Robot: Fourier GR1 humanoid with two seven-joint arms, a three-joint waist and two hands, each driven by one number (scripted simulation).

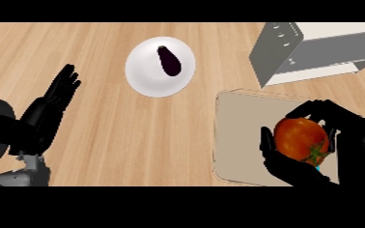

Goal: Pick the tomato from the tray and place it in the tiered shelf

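right hand has fingers curled round tomato, over tray. tiered shelf sits just beyond, up-view, so right side's way nearer. left hand resting, fingers straight, left side of bench.

surface: light wooden counter | grain: lengthwise | light: even

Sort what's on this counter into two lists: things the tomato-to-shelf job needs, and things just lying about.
Belongs to the job:
- tomato, held in the right hand
- tray beneath it
- tiered shelf, at the upper right

Just lying about:
- white plate
- eggplant on that plate
- left hand, open and resting at the left edge
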